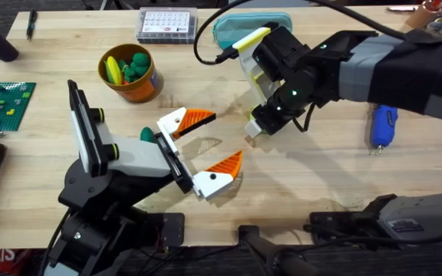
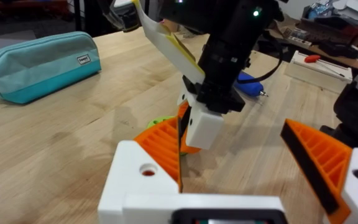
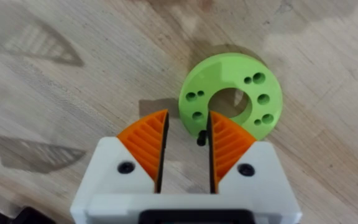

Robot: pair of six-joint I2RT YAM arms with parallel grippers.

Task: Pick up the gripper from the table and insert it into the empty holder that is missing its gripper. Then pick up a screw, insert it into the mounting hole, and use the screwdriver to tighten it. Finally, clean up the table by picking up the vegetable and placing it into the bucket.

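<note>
Bucket: orange-brown round pot toward the table's far left part; holds a yellow toy piece and darker green toy pieces; mouth up

Pouch: teal oval zip case at the far edge near the middle; closed; contents cannot be told

Parts box: clear lidded box at the far edge, just beside the pouch; small items inside, too small to tell

Table: pale wooden plank top; shadows of the arms fall on it

Mounting part: lime-green round plastic piece with a centre hole and small holes in its face; flat on the table near the middle; its rim sits at the mouth of the right gripper, one edge just between the pads

Right gripper: white with orange ribbed pads; pointed down at the table; jaws at a narrow gap, not clamped on anything

Left gripper: white with orange pads; spread wide; near the table's middle toward the near edge, holding nothing

Screwdriver: bright-blue body lying on the table toward the right edge, tip toward the near edge; well apart from both grippers

Building plate: green studded plate with small bricks at the left edge

Marker: dark pen at the far left corner
</note>
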